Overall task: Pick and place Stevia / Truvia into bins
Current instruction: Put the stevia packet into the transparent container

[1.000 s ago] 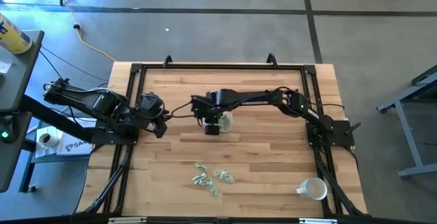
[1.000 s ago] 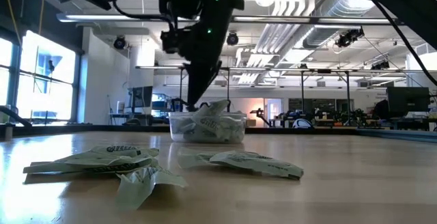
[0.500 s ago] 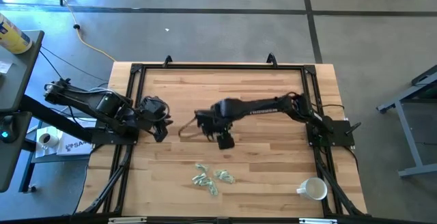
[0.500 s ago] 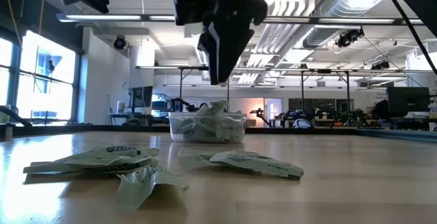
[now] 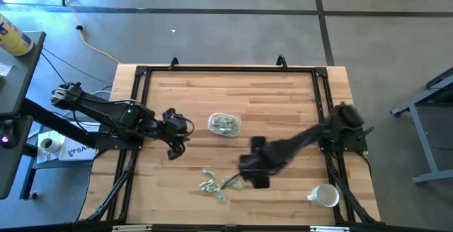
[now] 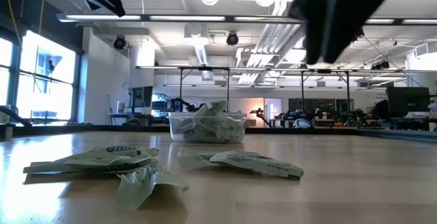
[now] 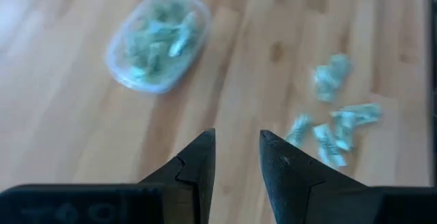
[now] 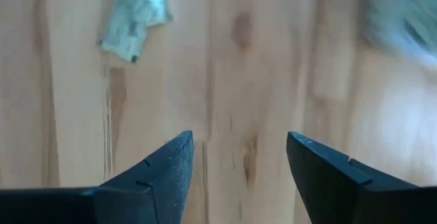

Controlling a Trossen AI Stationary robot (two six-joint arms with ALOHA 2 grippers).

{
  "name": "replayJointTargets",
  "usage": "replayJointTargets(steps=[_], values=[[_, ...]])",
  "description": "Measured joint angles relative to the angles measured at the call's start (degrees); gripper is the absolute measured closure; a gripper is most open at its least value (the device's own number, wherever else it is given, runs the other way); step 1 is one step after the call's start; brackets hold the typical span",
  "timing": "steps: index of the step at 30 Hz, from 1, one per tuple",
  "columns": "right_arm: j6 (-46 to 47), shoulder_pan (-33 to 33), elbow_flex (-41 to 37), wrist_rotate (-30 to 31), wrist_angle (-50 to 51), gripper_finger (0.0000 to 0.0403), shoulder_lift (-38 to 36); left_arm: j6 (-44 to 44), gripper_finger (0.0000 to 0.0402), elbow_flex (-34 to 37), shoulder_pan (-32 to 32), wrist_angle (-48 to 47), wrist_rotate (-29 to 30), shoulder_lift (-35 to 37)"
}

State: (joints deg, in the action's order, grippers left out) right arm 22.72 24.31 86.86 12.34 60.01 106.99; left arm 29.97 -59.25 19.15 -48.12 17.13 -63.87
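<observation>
So, a light wooden counter (image 5: 184, 90) with a black frame around its edge is seen from above, set on a grey concrete floor. Across it at table height, a big open workshop is visible, with bright windows on one side, ceiling lights and exposed ducts.

One clear plastic bowl (image 5: 225, 124) is found near the middle of the counter, and it is filled with green and white Stevia sachets (image 6: 207, 126), some poking up over the rim. An exact count of what is inside can't be made. A loose cluster of more sachets (image 5: 221, 184) is left lying flat on the wood nearer the front edge, well apart from the bowl; roughly four or five can be made out, though some overlap. One white mug (image 5: 325, 195) is parked at the front right corner, upright it seems, and whether anything is in it can't be told.

Two arms are counted. The left tool (image 7: 235, 157) is held above bare wood to the left of the bowl, fingers a small way apart, nothing between them. The right tool (image 8: 239, 159) is hung just beside the loose cluster, on its right, with its fingers spread wide over bare wood and nothing gripped; one sachet (image 8: 134, 16) is seen ahead of it.
</observation>
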Motion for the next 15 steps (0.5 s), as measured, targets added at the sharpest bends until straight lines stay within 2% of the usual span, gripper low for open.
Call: replayJointTargets(steps=[2, 7, 11, 15], values=[[8.66, 2.11, -5.59, 3.32, 0.0, 0.0178, -4.48, -2.25, 0.0254, -0.01, -0.01, 1.28, -2.4, -1.16], [22.61, 4.7, -17.4, 4.8, -0.45, 0.0172, -12.74, -7.43, 0.0254, 0.01, 0.03, 4.85, -6.51, -8.47], [23.26, 6.01, -21.74, 5.22, -2.29, 0.0167, -16.56, -8.71, 0.0254, 0.01, -0.01, 9.79, -9.16, -14.88], [19.67, 7.02, -22.65, 7.06, -0.61, 0.0167, -18.46, -3.85, 0.0254, -2.04, 0.01, 14.15, -10.9, -17.46]])
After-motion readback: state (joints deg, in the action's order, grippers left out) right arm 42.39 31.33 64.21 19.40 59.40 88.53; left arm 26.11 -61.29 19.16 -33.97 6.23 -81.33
